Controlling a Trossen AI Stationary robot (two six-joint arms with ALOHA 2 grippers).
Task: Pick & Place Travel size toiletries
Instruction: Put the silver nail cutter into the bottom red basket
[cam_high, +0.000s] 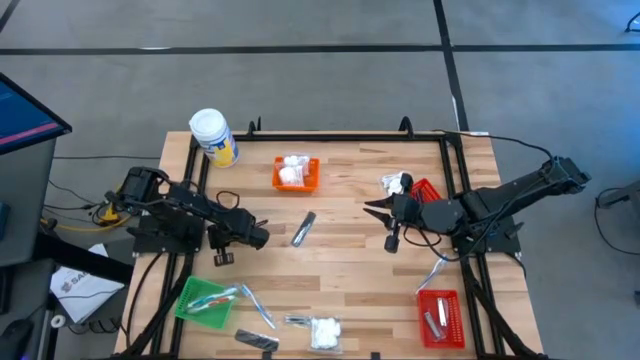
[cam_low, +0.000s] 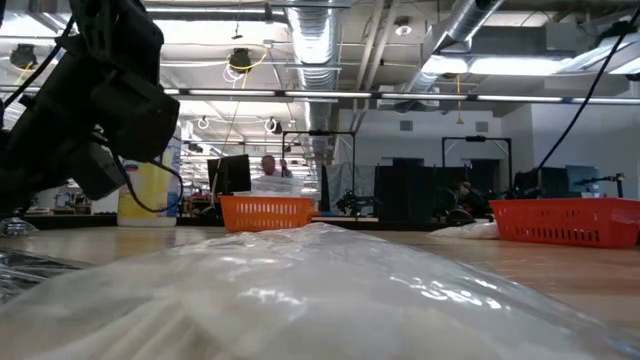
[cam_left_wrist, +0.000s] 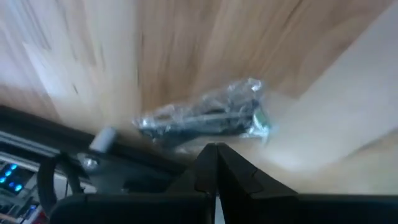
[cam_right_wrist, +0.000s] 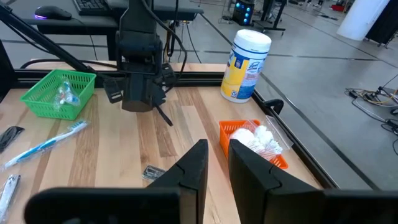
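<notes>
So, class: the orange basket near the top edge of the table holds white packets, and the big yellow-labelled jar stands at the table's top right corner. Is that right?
Not quite. In the high view the yellow-labelled jar stands at the table's top left corner, not the right. The orange basket near the top edge does hold white packets.

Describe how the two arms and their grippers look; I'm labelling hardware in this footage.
Both are dark, near-black jointed arms. The left gripper and right gripper each end in two slim, flat dark fingers. Black cables run along the links, and yellow wiring shows near the left arm's base. No markings are legible.
</notes>
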